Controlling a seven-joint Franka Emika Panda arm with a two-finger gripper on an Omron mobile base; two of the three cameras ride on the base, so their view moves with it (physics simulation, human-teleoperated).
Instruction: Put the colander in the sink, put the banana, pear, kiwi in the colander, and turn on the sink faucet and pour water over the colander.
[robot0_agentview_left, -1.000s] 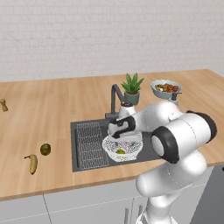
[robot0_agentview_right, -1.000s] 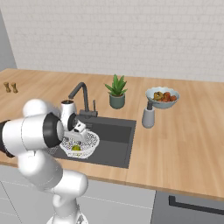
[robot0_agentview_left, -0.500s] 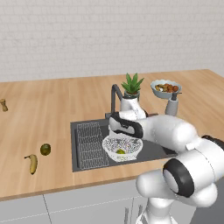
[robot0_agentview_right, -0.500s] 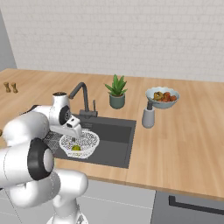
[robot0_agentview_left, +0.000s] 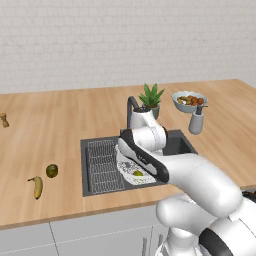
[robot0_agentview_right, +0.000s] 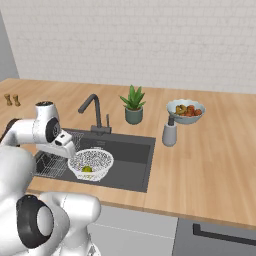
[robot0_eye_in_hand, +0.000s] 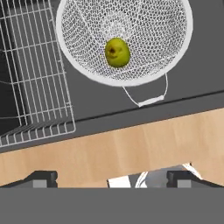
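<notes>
Gripper (robot0_eye_in_hand: 112, 177): fingertips set wide apart at the bottom of the hand view, nothing between them; it hangs over the front edge of the counter (robot0_eye_in_hand: 131, 144), just short of the sink.

Sink (robot0_agentview_left: 182, 146): dark basin set in the wooden counter. Wire rack (robot0_eye_in_hand: 30, 74) occupies its left end.

Colander (robot0_eye_in_hand: 175, 48): white perforated bowl, seated in the sink beside the rack, wire handle toward the counter edge. Placement step judged done.

Pear (robot0_eye_in_hand: 117, 52): yellow-green, lying in the bottom of the colander. One of three fruits in.

Banana (robot0_agentview_left: 37, 186): on the counter well to the left of the sink, near the front edge. Not yet moved.

Kiwi (robot0_agentview_left: 51, 171): dark, round, on the counter just beside the banana, on its far side. Not yet moved.

Sink faucet (robot0_agentview_right: 92, 111): stands at the back rim of the sink, spout bent forward over the basin. No stream visible; judged off.

Beyond: potted plant (robot0_agentview_right: 133, 105), grey dispenser (robot0_agentview_right: 170, 132) and fruit bowl (robot0_agentview_right: 185, 110) behind and to the right of the sink.

Outstanding: banana and kiwi into the colander, then the faucet on. Judged roughly two fifths complete.
</notes>
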